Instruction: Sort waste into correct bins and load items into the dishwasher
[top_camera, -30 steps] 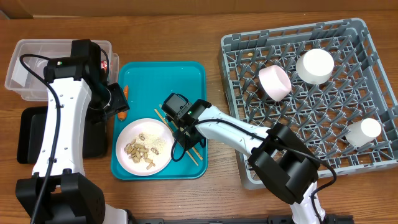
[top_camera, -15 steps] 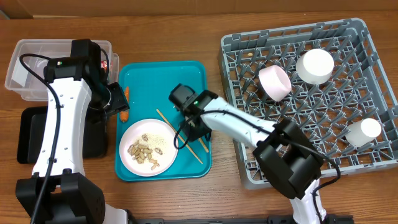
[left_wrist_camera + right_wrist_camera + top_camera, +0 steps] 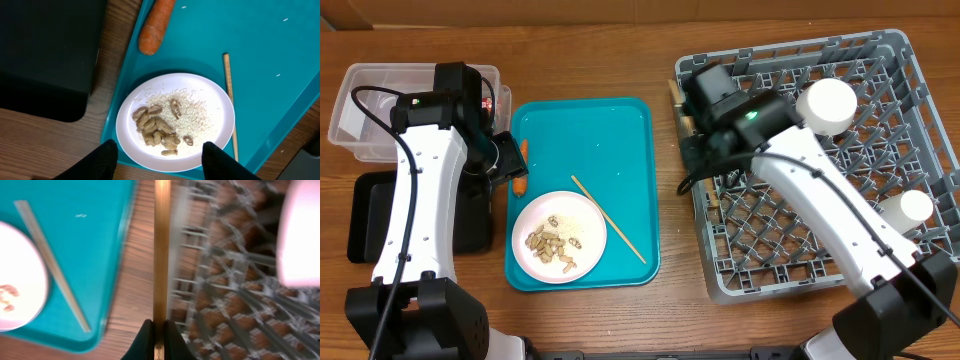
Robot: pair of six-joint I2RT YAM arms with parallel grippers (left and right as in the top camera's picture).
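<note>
Right wrist | right gripper clamps chopstick | shaft along dish rack rim nearest table's left edge | left gripper spread

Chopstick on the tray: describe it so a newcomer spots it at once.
Find the teal tray left of the grey dish rack. Just right of its white plate, a thin tan chopstick lies slanting toward the tray's lower right corner. The other chopstick is pinched in the right gripper by the rack; this one lies free.

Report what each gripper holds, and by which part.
Right gripper pinches a wooden chopstick near its middle between its fingers; left gripper is open above the plate, holding nothing.
</note>
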